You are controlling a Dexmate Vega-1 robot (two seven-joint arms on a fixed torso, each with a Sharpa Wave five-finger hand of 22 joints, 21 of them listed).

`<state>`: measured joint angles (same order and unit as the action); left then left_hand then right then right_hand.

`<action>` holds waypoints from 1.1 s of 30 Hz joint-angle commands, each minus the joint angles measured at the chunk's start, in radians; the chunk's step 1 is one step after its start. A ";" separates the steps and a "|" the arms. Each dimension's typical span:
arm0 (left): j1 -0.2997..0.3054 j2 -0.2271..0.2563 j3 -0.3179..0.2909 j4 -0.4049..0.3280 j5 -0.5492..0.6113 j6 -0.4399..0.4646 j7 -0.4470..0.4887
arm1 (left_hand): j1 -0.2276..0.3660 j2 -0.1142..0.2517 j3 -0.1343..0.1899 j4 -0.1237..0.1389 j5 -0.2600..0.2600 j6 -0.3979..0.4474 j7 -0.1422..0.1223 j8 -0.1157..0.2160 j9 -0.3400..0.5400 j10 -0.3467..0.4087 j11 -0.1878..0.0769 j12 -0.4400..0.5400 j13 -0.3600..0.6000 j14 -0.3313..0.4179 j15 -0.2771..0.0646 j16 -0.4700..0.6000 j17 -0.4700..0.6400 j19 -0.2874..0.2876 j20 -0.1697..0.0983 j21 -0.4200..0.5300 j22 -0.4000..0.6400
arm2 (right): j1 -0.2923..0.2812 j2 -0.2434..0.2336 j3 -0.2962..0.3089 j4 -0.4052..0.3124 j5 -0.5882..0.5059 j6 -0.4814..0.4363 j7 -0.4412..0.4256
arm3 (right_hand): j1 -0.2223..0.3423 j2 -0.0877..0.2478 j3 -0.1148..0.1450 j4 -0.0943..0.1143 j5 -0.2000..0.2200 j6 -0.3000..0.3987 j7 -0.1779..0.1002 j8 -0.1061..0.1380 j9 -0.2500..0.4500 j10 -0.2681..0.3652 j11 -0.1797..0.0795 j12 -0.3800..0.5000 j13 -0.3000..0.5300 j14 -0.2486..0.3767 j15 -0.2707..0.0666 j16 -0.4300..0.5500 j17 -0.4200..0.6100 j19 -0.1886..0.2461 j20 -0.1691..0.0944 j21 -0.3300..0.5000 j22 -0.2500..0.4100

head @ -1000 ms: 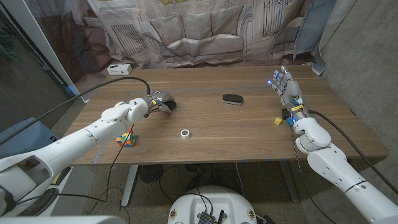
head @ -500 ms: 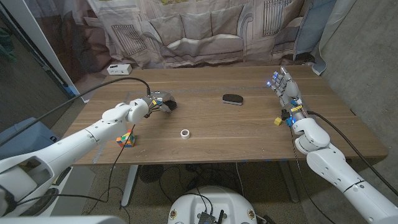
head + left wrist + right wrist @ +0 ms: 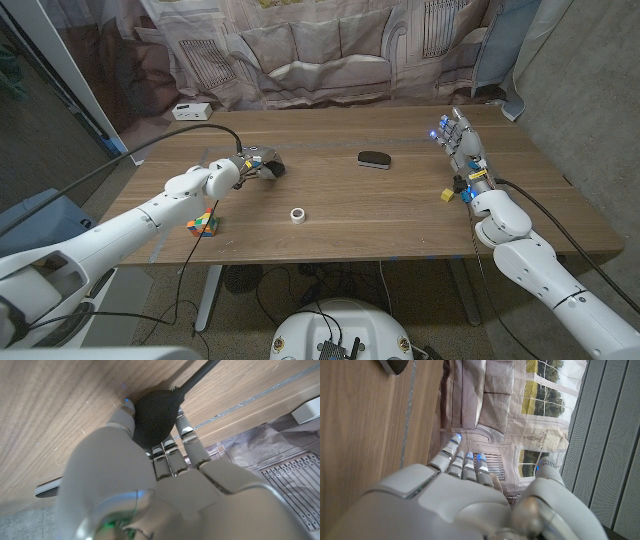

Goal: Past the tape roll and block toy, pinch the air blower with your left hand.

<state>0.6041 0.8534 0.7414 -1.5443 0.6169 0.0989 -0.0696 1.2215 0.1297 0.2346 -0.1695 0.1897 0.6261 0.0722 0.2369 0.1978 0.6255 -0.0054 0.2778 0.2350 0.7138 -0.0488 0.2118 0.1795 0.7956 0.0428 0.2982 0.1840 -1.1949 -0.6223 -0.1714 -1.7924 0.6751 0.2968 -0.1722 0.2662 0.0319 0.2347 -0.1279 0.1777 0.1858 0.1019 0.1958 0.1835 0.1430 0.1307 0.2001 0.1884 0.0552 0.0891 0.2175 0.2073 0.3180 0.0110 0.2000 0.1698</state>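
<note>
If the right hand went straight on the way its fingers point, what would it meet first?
Probably nothing on the table: the right hand points toward the far edge, with only bare wood ahead, then the backdrop. Depth is uncertain.

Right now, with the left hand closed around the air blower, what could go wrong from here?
1. The air blower has a round, soft-looking bulb; the left hand holds it between thumb and fingers, so it may squeeze out or roll if the pinch loosens.
2. The blower's thin nozzle points away along the table and could catch on the wood if dragged.
</note>
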 commanded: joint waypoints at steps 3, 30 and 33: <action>-0.003 0.016 -0.007 -0.041 0.009 0.015 -0.022 | 0.022 0.003 0.015 -0.001 0.008 0.017 0.004 0.008 0.004 0.016 0.003 0.007 0.004 0.016 -0.004 0.006 0.001 0.007 -0.005 0.004 0.005 | -0.010 -0.006 0.012 -0.004 0.001 0.011 0.004 | 0.005 0.009 -0.004 -0.004 0.002 0.004 0.003 -0.001 0.003 0.004 -0.001 -0.002 0.002 0.007 0.004 -0.006 0.002 0.005 0.000 -0.002 0.003; 0.020 0.108 -0.089 -0.240 0.041 0.068 -0.111 | 0.021 -0.002 0.026 0.005 0.011 0.014 0.004 -0.004 0.004 0.012 0.003 -0.002 0.008 0.015 -0.001 -0.008 0.001 -0.002 -0.004 0.002 0.006 | -0.010 0.000 0.017 -0.003 0.019 0.040 0.037 | 0.006 0.011 -0.006 -0.005 0.002 0.005 0.004 -0.001 0.003 0.004 0.001 -0.002 0.002 0.010 0.003 -0.006 0.002 0.005 0.001 -0.003 0.003; 0.024 0.112 -0.101 -0.258 0.048 0.072 -0.112 | 0.022 -0.002 0.028 0.005 0.011 0.013 0.003 -0.005 0.004 0.012 0.002 -0.003 0.008 0.014 -0.001 -0.008 0.001 -0.003 -0.004 0.001 0.006 | -0.014 0.000 0.020 -0.009 0.023 0.036 0.032 | 0.006 0.011 -0.006 -0.005 0.002 0.005 0.004 -0.001 0.004 0.005 0.000 -0.002 0.002 0.010 0.003 -0.006 0.002 0.006 0.001 -0.003 0.003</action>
<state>0.6183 0.9336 0.6740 -1.7290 0.6380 0.1596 -0.1571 1.2345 0.1315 0.2548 -0.1634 0.1935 0.6378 0.0731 0.2359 0.1978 0.6360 -0.0055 0.2777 0.2395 0.7252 -0.0537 0.2069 0.1793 0.7954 0.0430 0.2982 0.1883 -1.2043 -0.6222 -0.1567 -1.7935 0.6888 0.3311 -0.1440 0.2716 0.0373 0.2305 -0.1322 0.1777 0.1857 0.1018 0.1958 0.1835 0.1429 0.1305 0.2002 0.1882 0.0551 0.0891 0.2175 0.2071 0.3180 0.0110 0.2000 0.1698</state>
